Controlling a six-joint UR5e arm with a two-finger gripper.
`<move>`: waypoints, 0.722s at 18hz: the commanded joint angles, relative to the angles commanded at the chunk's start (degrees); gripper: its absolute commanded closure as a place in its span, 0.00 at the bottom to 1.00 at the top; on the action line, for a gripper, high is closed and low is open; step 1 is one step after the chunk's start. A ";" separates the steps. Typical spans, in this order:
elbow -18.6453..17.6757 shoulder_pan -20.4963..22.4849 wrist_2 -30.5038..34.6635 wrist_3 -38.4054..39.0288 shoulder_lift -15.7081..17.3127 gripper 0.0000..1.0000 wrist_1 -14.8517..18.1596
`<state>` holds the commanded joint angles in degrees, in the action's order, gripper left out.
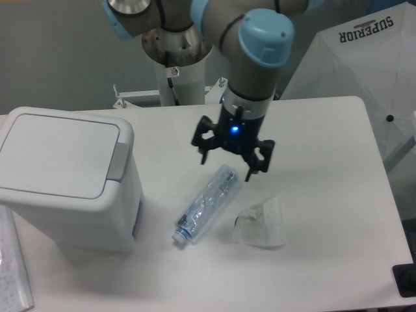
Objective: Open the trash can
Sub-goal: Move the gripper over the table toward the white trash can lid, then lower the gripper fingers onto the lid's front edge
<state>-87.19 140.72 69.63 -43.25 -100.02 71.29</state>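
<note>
The trash can (68, 182) is a large white boxy bin at the left of the table. Its flat white lid (55, 155) lies shut, with a grey push tab (117, 160) on the right rim. My gripper (227, 164) hangs over the table's middle, right of the bin and apart from it, well above the upper end of a clear bottle (209, 203). Its fingers are spread open and hold nothing.
The clear plastic bottle lies on its side, cap toward the front left. A crumpled clear plastic cup (261, 223) lies right of it. Papers (12, 273) sit at the front left edge. A white umbrella (364, 58) stands beyond the table's right side.
</note>
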 joint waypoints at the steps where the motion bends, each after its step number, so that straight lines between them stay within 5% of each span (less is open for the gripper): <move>1: -0.09 -0.18 -2.20 0.62 0.26 0.00 -0.96; 8: -0.26 -0.36 -16.79 5.63 1.41 0.00 -4.93; 13: -3.60 -0.97 -17.60 5.37 3.78 0.00 -5.02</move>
<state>-90.78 139.75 52.03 -37.88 -96.24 66.27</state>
